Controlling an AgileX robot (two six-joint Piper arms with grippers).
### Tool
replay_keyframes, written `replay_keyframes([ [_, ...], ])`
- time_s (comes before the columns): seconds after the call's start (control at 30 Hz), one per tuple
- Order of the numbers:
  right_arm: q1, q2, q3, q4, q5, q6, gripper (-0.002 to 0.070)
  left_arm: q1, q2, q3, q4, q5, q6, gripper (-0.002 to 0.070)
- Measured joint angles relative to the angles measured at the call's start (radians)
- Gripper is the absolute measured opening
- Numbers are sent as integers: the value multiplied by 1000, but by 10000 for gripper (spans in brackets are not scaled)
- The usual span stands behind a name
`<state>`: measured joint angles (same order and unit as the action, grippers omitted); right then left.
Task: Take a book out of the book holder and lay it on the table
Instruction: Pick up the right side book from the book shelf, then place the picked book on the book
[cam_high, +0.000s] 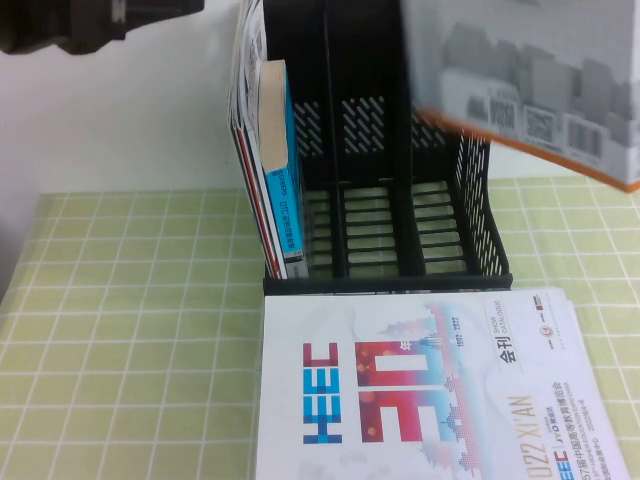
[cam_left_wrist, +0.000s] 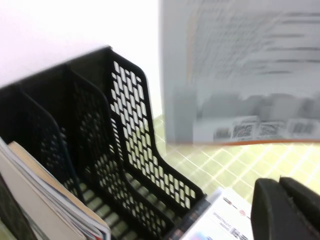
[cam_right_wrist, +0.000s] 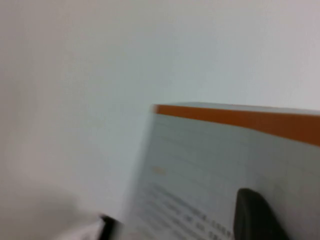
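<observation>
- The book (cam_high: 530, 85), grey-white with an orange edge, hangs in the air at about 1 o'clock in the high view, above the right end of the book holder (cam_high: 385, 215) and clear of its slots.
- In that view we note the black book holder standing on the green gridded table (cam_high: 130, 330); its middle and right slots show bare slats, while a blue-covered book (cam_high: 283, 160) and other volumes lean in the left slot.
- A white "HEEC 30" magazine (cam_high: 430, 390) lies flat at 6 o'clock, its far edge touching the holder's front lip.
- A dark arm part sits at 11 o'clock, at the frame's corner.
- In the left wrist view we see the book (cam_left_wrist: 240, 75) aloft beside the holder (cam_left_wrist: 125, 150), barcodes along its lower edge.
- The left gripper (cam_left_wrist: 287, 210) shows only as a black block near the magazine (cam_left_wrist: 220, 220); it is closed and empty.
- In the right wrist view the book's cover (cam_right_wrist: 225, 170) fills the lower right of the frame, orange band uppermost.
- The right gripper (cam_right_wrist: 180, 220) is clenched on the book, one dark finger (cam_right_wrist: 255, 215) pressed against the cover.
</observation>
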<state>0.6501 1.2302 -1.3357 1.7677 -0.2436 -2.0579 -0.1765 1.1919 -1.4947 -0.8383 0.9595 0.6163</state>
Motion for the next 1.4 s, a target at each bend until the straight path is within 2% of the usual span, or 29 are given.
replay_keyframes([
  [0.1, 4, 24, 2, 0, -165, -170, 164, 0, -8, 0, 5, 30, -17, -3],
  [0.27, 5, 36, 6, 0, -560, -467, 164, 0, -9, 0, 7, 53, -24, -3],
  [0.37, 5, 28, 9, 0, -725, -529, 164, 0, -9, 0, 7, 55, -32, -3],
  [0.47, 55, -23, 9, 0, -788, -517, 165, 0, -9, 0, 7, 55, -39, -3],
  [0.63, 147, -111, 10, 0, -684, -263, 164, 0, -9, 0, 7, 65, -39, -3],
  [0.7, 155, -137, 37, 0, -589, -118, 164, 0, -9, 0, 7, 76, -40, -3],
  [0.83, 163, -187, 122, 0, -353, 53, 164, 0, -9, 0, 7, 89, -42, -3],
  [1.13, 163, -208, 314, 0, 38, 140, 164, 0, -9, 0, 8, 103, -42, -3],
  [1.4, 163, -141, 411, -10, 261, 134, 164, 0, -9, 0, 41, 118, -46, -3],
])
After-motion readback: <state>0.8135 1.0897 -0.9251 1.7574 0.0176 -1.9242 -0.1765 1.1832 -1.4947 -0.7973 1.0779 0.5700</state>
